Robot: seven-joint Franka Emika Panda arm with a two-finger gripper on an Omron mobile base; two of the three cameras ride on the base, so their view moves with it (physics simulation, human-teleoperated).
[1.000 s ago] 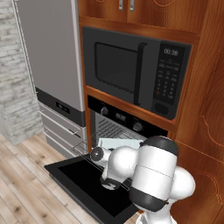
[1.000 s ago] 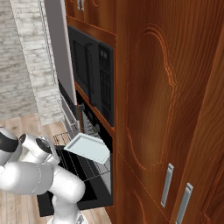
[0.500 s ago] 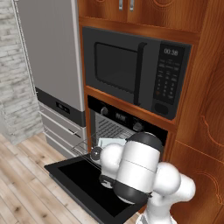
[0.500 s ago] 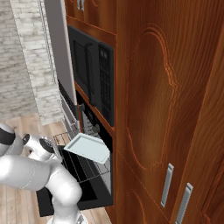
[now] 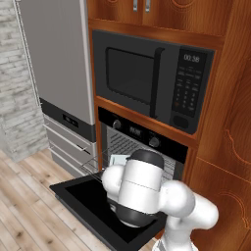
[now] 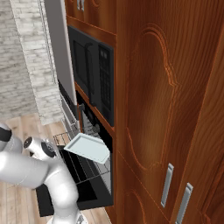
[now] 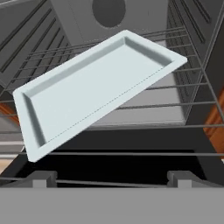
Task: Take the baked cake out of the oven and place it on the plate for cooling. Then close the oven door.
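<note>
Black and dropped flat, the oven door (image 5: pixel 93 203) is open, so we judge the task barely begun. A pale tray (image 7: pixel 98 85) sits on the pulled-out wire rack (image 6: pixel 89 168) of the oven (image 5: pixel 139 147); we can't make out a cake or plate. Our gripper (image 7: pixel 111 178) faces the tray, jaws wide apart and empty. Unloading and closing remain. The microwave (image 5: pixel 152 86) display is readable.

The oven (image 6: pixel 94 144) sits in a tall wooden cabinet (image 6: pixel 166 100), below the black microwave (image 6: pixel 94 81). Its oven door (image 6: pixel 61 192) hangs open, dropped down toward the wood floor (image 6: pixel 26 127). A wire rack (image 6: pixel 85 164) is pulled out, carrying a pale, empty baking tray (image 6: pixel 89 148) that lies tilted. The white arm (image 6: pixel 33 168) reaches in from the near left.
</note>
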